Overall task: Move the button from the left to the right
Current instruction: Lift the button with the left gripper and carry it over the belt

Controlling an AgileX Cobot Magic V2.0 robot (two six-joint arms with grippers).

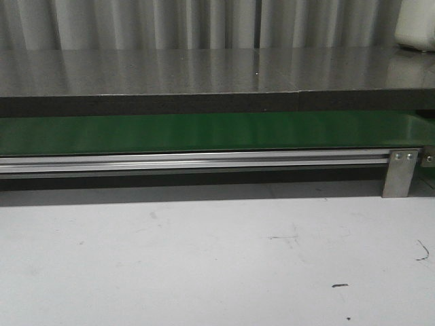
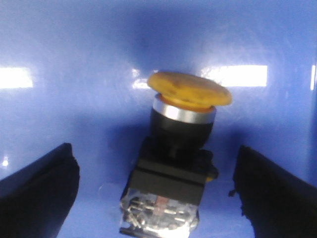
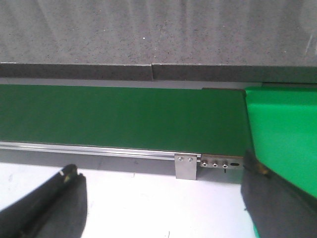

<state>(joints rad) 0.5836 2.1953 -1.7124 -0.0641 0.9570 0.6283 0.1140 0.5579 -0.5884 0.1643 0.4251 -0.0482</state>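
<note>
glossy button (image 2: pixel 189 89), matt belt (image 1: pixel 204 132)

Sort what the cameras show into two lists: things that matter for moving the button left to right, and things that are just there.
Part of the job:
- button, orange cap, black body, on a blue surface
- left claw, open, fingers either side of the button, apart from it
- right claw, open, holding nothing
- green belt

Just there:
- aluminium rail
- metal bracket
- white object
- bright green block

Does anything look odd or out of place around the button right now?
Nothing is spilled or broken. The button lies tilted on a blue surface, not on the green belt, between the left gripper's open fingers.
</note>
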